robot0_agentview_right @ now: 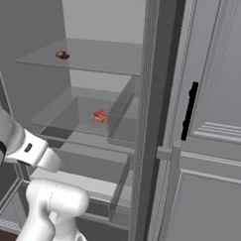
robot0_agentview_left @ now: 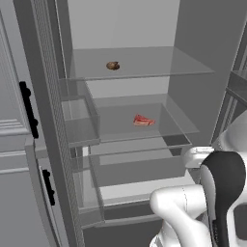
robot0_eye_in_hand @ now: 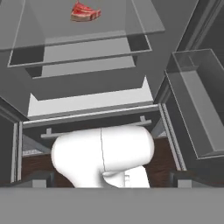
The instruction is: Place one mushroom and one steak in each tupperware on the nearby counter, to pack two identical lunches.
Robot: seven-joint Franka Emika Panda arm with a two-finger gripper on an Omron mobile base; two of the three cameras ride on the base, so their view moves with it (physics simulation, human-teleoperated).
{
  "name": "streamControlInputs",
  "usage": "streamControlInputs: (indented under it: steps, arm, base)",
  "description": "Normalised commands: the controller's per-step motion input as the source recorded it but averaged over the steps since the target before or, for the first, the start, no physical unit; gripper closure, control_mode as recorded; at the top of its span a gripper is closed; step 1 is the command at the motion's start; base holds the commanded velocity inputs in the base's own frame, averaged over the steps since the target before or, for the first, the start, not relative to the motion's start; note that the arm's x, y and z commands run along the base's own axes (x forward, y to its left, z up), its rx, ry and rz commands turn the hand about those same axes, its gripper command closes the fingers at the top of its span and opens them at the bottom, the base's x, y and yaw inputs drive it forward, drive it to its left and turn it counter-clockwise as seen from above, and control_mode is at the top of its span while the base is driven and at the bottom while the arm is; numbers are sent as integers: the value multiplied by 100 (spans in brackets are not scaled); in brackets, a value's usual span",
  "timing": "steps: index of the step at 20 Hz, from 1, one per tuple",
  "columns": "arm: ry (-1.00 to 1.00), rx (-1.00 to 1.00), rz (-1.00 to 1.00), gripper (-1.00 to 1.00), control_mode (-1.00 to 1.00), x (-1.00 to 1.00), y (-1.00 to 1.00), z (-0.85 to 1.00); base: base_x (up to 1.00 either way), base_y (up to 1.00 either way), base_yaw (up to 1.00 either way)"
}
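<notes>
Your gripper (robot0_eye_in_hand: 112, 181) stands wide open and holds nothing, finger tips low in the hand view. Both base views show you a mushroom (robot0_agentview_left: 113, 65) on the upper glass shelf; the steak (robot0_agentview_left: 143, 120) lies on the shelf below.

Kitchen; open fridge (robot0_agentview_left: 140, 77); panelled cabinets (robot0_agentview_right: 215, 146)

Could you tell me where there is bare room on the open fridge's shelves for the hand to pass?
The upper glass shelf is bare right of the mushroom, out to the side wall. The middle shelf has room on either side of the steak and in front of it. Neither shelf is crowded; each holds one item.
</notes>
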Motion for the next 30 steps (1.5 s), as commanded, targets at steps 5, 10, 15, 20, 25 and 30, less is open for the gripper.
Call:
streamControlInputs:
  steps: [5, 10, 15, 20, 25, 30]
  arm:
    - [-14, -13, -1, -100, -100, 56, 1, 31]
    - [9, 12, -3, -100, -100, 100, -33, -5]
    - [1, 12, 0, -100, -100, 100, -4, -44]
    - [-2, 8, 0, -100, -100, 100, 0, -46]
    - [0, 9, 0, -100, -100, 100, 0, 0]
    - [-1, 1, 0, -100, -100, 85, 0, -20]
  base:
    - [0, 0, 0]
    - [0, 0, 0]
    - [0, 0, 0]
    - [0, 0, 0]
    - [0, 0, 0]
    - [0, 0, 0]
